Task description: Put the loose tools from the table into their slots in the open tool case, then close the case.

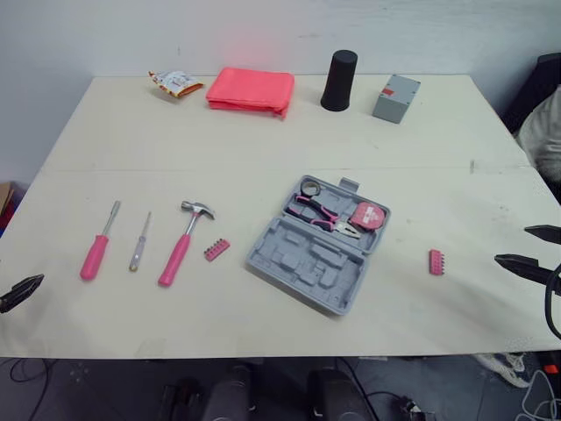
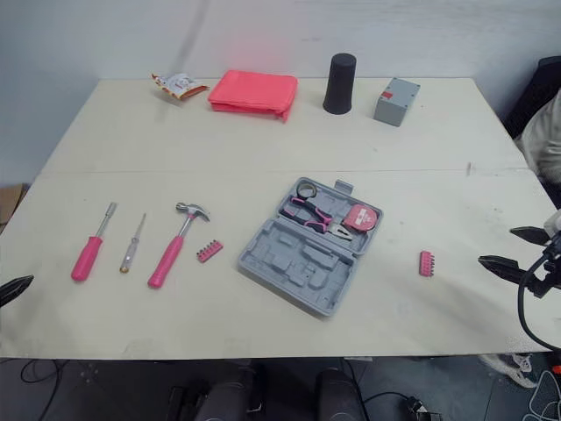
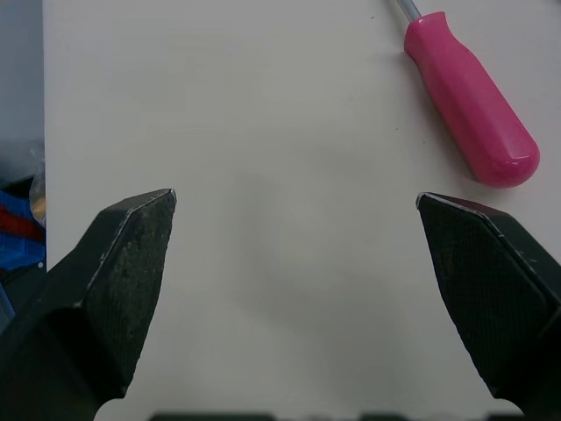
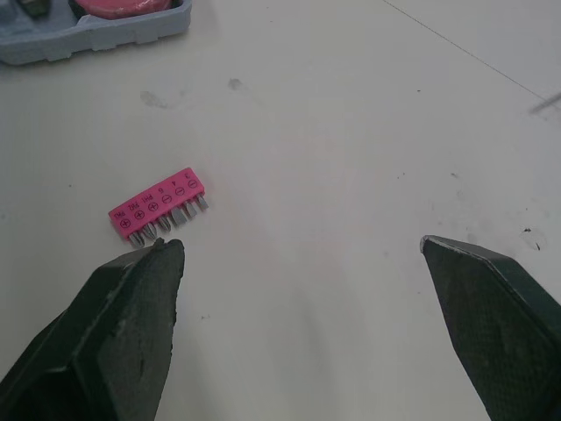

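Both grippers empty, fingers apart: left gripper point(image 3: 295, 197) nearest the pink screwdriver point(image 3: 469, 96), right gripper point(image 4: 302, 246) nearest the pink bit strip point(image 4: 159, 204). Strip lies between it and the tool case point(image 1: 263, 250), long axis roughly along the jaw line.

Open grey tool case point(image 1: 298, 260); pink screwdriver point(image 1: 93, 256), hammer point(image 1: 175, 259), bit strip point(image 1: 216, 250) lie left of it.

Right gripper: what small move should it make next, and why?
Probably ease the right gripper forward and down over the pink bit holder. Its fingers are open and empty, the holder lies loose on the table just ahead of its tips, and it is the nearest tool outside the open tool case.
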Robot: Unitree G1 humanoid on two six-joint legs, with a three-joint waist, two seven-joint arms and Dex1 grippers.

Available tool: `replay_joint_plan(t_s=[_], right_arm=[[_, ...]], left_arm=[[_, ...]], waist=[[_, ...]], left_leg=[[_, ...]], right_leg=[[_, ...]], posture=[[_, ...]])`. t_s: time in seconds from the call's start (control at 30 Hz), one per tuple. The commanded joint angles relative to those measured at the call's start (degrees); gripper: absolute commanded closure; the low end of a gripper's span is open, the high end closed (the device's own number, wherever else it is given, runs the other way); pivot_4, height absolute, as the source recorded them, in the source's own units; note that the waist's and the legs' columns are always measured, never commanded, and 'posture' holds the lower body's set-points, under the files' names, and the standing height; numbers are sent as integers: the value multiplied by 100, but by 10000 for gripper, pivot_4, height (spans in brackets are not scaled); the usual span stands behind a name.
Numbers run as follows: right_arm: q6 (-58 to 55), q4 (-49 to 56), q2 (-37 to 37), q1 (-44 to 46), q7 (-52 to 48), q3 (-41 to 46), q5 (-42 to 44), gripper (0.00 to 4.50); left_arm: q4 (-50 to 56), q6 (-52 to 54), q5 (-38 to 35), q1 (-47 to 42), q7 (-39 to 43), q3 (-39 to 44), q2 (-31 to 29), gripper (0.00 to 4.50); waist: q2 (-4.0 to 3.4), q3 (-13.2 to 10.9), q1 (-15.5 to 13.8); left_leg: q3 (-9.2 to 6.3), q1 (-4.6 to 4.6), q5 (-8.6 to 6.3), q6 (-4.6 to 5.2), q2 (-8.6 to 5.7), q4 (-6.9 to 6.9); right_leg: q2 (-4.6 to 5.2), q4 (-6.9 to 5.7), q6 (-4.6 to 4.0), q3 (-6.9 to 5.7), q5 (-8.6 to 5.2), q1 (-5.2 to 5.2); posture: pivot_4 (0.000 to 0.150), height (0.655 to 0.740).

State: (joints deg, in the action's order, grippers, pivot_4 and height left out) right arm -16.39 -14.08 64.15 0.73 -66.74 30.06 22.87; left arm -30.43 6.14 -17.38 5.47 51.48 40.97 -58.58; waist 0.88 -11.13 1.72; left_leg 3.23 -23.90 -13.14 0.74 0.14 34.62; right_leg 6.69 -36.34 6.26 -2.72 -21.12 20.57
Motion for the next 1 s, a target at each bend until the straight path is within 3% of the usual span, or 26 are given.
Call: replay_joint_plan(t_s=[0.03,0.33,0.53,0.63,0.87,0.9,1.0], right_arm=[[-36,135,-38,25,104,273,94,0],[-990,1641,-386,-501,356,494,591,0],[-1416,3067,-930,-720,896,166,775,0],[-1541,3411,-1146,-695,1071,-130,832,7354],[-1418,3524,-1350,-498,1538,-1127,319,43258],[-1374,3539,-1357,-484,1569,-1273,228,45000],[-1283,3532,-1442,-392,1696,-1644,12,45000]], left_arm=[[65,-4,-80,-57,104,-35,-58,415],[1180,572,-365,-204,358,-477,62,415],[2739,1244,-371,-1378,473,-1991,129,415],[2704,1507,-169,-2701,611,-3054,445,8045],[1576,1514,727,-4792,764,-4911,1800,40442],[1273,1397,878,-4992,783,-5106,2008,44715],[184,985,1327,-5540,713,-5552,2600,44715]], waist=[[0,0,0],[1,1,-13],[5,3,-100],[6,4,-184],[13,7,-180],[13,7,-176],[17,5,-171]], left_leg=[[0,0,0,0,0,0],[0,-1,-2,3,5,13],[-26,-17,-12,-14,8,47],[-21,-16,-1,-1,4,54],[8,-20,29,6,-10,95],[16,-21,28,9,-10,102],[18,-25,27,15,-9,124]], right_leg=[[0,0,0,0,0,0],[4,-12,0,4,0,0],[5,-22,-5,10,2,-8],[-2,-29,-3,8,3,-10],[-35,-64,7,-17,6,-3],[-35,-66,9,-11,6,-1],[-39,-70,13,-9,5,-2]], posture=[[1500,7355],[1500,7355],[1500,7355],[1500,7355],[1500,7355],[1500,7355],[1500,7355]])
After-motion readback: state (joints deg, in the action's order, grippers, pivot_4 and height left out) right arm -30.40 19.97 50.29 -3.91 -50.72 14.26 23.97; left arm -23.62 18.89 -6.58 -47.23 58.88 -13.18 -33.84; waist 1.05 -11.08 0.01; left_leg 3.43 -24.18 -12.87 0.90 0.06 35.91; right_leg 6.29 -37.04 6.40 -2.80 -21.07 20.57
